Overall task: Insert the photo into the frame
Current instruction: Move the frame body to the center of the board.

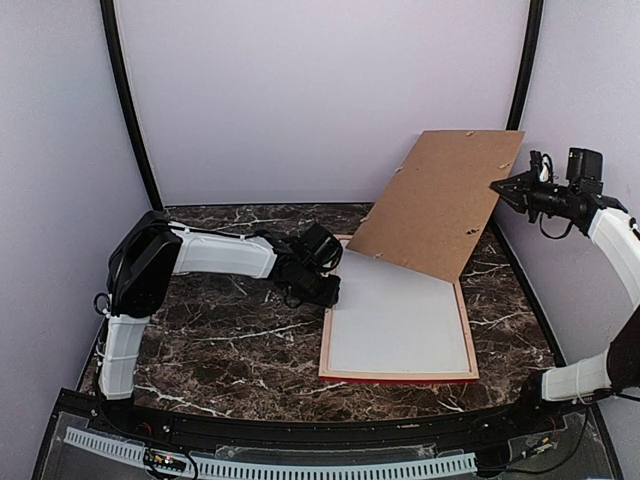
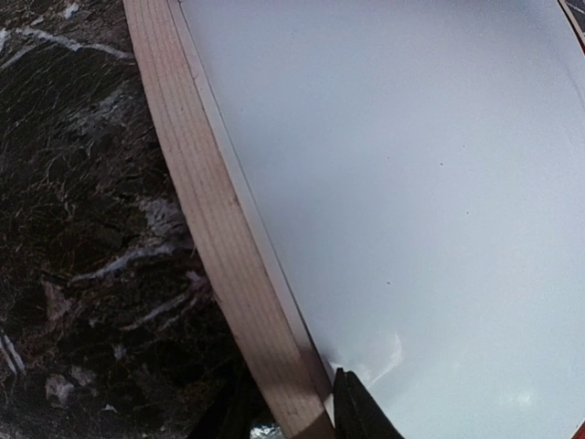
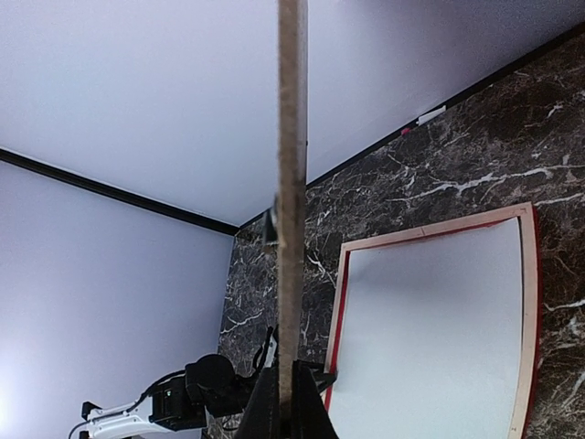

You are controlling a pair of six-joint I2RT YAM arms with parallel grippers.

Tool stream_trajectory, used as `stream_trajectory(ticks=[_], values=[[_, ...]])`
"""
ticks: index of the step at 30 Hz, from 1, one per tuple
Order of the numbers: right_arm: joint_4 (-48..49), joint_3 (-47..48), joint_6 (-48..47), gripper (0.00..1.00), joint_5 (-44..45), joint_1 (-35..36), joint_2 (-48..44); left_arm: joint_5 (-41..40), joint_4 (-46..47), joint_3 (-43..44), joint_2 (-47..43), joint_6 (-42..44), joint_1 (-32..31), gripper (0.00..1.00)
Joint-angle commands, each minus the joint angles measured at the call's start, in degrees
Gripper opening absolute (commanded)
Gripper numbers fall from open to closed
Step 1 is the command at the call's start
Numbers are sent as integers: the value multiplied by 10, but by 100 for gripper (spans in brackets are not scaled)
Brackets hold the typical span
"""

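Observation:
The frame (image 1: 400, 378) lies face down on the marble table, pale wood back up, red showing at its near edge. Inside it rests the photo (image 1: 400, 325), plain white back up. My left gripper (image 1: 335, 290) is at the frame's left rail (image 2: 219, 238). Its jaws straddle the rail (image 2: 288, 393): one finger (image 2: 361, 412) presses the photo (image 2: 411, 183) just inside the rail, where it creases, and the other sits in shadow outside. My right gripper (image 1: 500, 187) is shut on the brown backing board (image 1: 440, 200), held tilted above the frame's far end. In the right wrist view the board (image 3: 292, 183) is edge-on.
Purple walls close in the back and both sides. The dark marble table (image 1: 230, 340) stretches left of the frame under my left arm. The board's lower left corner hangs over the frame's far left part. Beneath the board, the right wrist view looks down on the frame (image 3: 343, 311).

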Motion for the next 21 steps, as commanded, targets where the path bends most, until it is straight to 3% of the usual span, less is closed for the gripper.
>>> stream_trajectory(ticks=[1, 13, 21], values=[[59, -4, -1, 0, -30, -2, -16, -37, -24, -18, -18, -18, -1, 29], [45, -22, -18, 0, -45, 4, -11, -94, 3, -155, -103, -71, 8, 15], [40, -40, -32, 0, -38, 65, 5, -119, 32, -292, -206, -132, 38, 9]])
